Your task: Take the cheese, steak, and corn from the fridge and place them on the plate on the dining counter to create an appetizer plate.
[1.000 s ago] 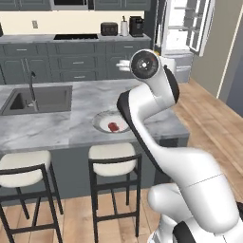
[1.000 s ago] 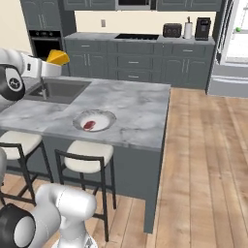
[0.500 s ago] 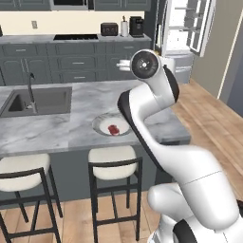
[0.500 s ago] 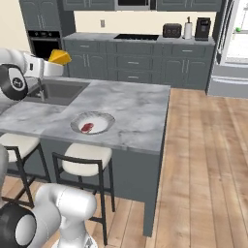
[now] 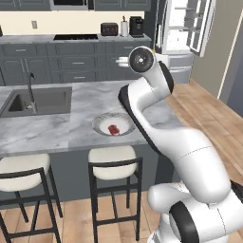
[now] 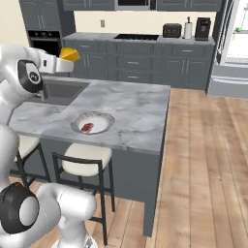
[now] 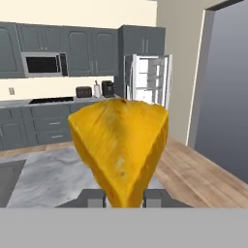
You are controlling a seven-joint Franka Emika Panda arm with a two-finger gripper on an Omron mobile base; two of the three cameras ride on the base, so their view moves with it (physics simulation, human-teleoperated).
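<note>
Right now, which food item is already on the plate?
The steak, the dark red lump on the plate. The cheese is in the gripper.

- Two stools (image 5: 115,159) with cream seats and thin black legs stand on the near side of the island; the second stool (image 5: 21,167) is just to its left.
- A sink (image 5: 38,100) with a dark faucet (image 5: 30,85) is set into the marble top.
- A black cooktop (image 6: 137,37) lies on the light grey rear worktop (image 6: 97,35).
- A toaster (image 6: 171,30), a white paper roll (image 6: 188,30) and a coffee machine (image 6: 203,28) stand in a row there.
- A built-in oven (image 6: 44,41) sits in the left cabinet.
- A microwave (image 7: 43,64) hangs between upper cabinets.
- Light wooden floor (image 6: 208,160) runs alongside.
</note>
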